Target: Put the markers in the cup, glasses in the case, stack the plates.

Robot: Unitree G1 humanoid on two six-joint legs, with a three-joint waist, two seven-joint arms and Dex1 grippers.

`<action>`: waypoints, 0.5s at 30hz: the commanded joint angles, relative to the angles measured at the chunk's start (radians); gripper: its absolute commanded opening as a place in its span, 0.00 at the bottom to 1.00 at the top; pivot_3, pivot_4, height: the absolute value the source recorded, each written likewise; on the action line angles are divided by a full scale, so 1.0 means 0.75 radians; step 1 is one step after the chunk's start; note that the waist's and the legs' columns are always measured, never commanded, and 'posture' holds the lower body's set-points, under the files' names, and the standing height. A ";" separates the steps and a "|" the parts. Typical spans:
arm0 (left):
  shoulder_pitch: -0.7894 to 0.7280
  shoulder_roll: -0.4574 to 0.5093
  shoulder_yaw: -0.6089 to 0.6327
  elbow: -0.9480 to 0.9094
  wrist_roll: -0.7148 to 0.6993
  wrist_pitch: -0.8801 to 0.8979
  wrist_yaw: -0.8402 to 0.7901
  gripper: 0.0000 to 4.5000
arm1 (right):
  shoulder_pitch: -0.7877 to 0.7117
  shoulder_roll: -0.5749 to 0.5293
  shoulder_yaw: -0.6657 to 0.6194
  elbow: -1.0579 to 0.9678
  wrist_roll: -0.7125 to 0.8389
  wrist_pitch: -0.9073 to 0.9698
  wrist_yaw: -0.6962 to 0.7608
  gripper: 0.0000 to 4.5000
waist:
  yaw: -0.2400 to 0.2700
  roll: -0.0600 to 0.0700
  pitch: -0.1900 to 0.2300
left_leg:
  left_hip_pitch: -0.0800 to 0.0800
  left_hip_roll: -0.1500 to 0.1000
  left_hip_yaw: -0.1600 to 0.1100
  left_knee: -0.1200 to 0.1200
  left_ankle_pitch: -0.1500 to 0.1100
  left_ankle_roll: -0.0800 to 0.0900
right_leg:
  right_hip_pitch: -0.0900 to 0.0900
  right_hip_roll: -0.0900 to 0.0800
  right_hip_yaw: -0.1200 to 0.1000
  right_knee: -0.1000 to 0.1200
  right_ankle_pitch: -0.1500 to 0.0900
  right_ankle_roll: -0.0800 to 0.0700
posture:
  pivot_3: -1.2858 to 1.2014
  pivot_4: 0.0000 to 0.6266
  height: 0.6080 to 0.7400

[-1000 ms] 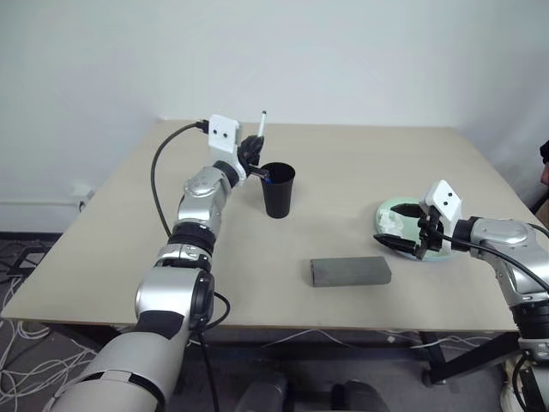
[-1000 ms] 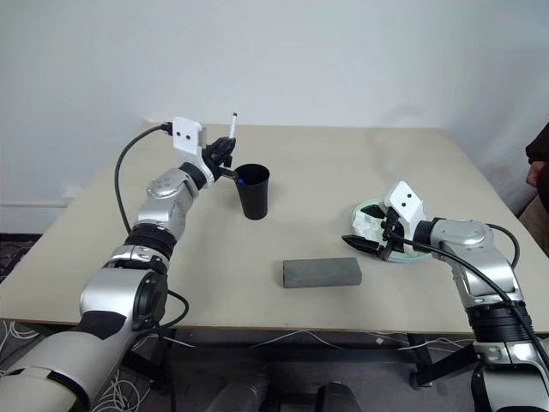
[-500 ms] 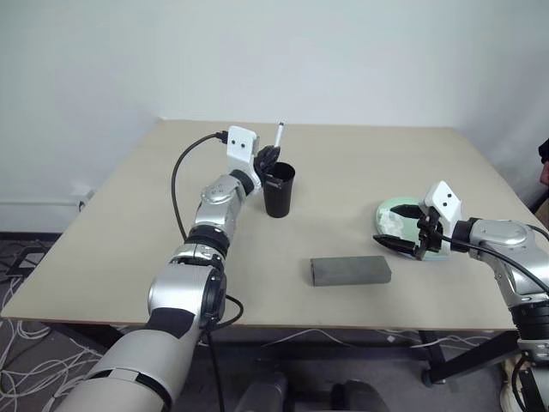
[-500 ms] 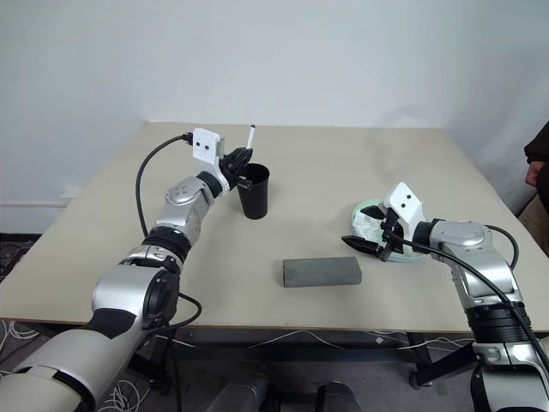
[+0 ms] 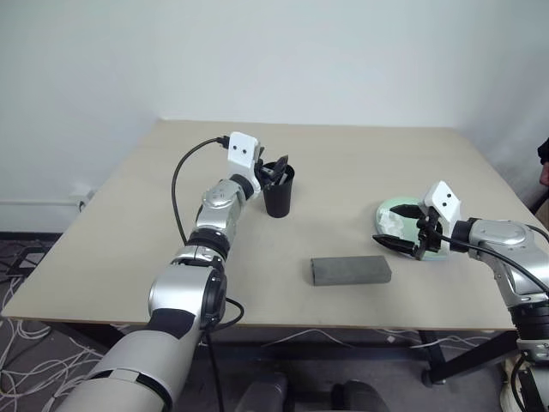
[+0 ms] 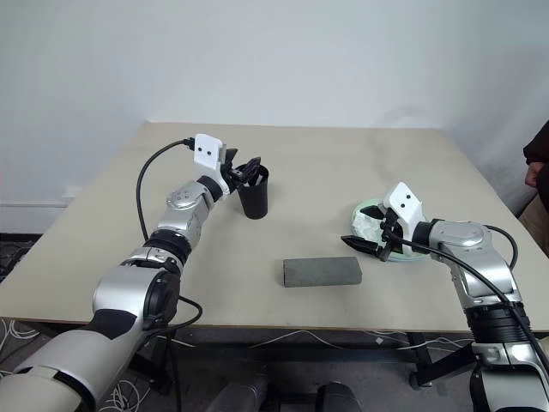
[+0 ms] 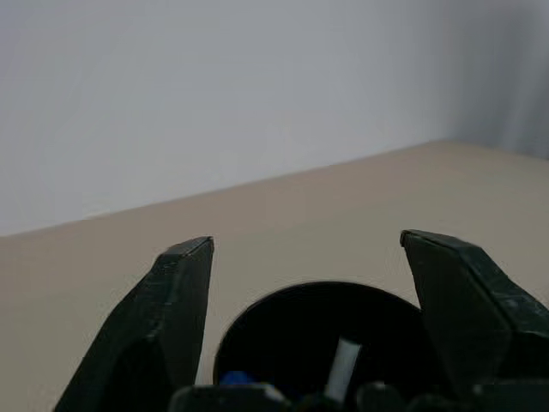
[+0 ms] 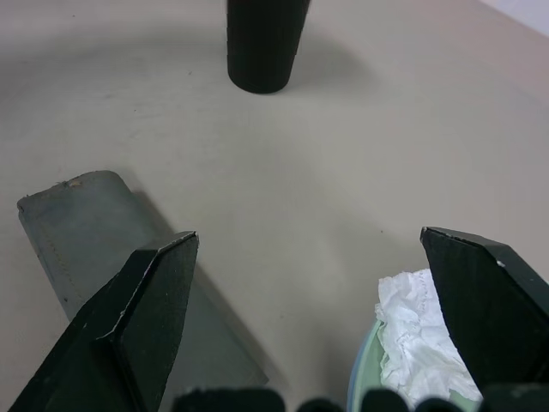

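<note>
1. Left gripper (image 7: 304, 257): fingers spread, empty, at the rim of the cup (image 5: 278, 190).
2. Markers (image 7: 343, 369): inside the cup.
3. Right gripper (image 8: 317, 257): wide open, empty, over the stacked plates (image 5: 390, 210); the closed case (image 5: 350, 270) is nearby.

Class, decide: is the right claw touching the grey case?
Apart. In the left eye view the right claw hangs open by the plates, with bare table between it and the case.
</note>
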 commanded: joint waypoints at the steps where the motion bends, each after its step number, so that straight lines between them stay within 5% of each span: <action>1: -0.015 0.014 0.009 -0.035 0.011 -0.036 -0.003 0.78 | -0.032 -0.001 -0.031 -0.012 0.007 -0.023 -0.010 1.00 | 0.000 0.000 0.000 | 0.000 0.000 0.000 0.000 0.000 0.000 | 0.000 0.000 0.000 0.000 0.000 0.000 | 0.52 0.00 0.93; 9: 0.012 0.079 0.032 -0.159 -0.048 0.007 -0.165 0.78 | -0.020 -0.003 -0.034 -0.034 0.013 -0.014 -0.011 1.00 | -0.001 0.000 0.000 | 0.000 0.000 0.000 0.001 0.000 0.000 | 0.000 0.000 0.000 0.001 0.000 0.000 | 0.52 0.00 0.93; 15: 0.339 0.387 -0.011 -0.814 -0.185 0.445 -0.632 0.78 | 0.039 -0.035 -0.061 -0.083 0.029 0.005 -0.002 1.00 | -0.040 0.001 -0.001 | 0.000 0.001 0.002 -0.002 0.000 0.000 | -0.003 0.001 0.005 0.001 0.000 -0.001 | 0.52 0.00 0.93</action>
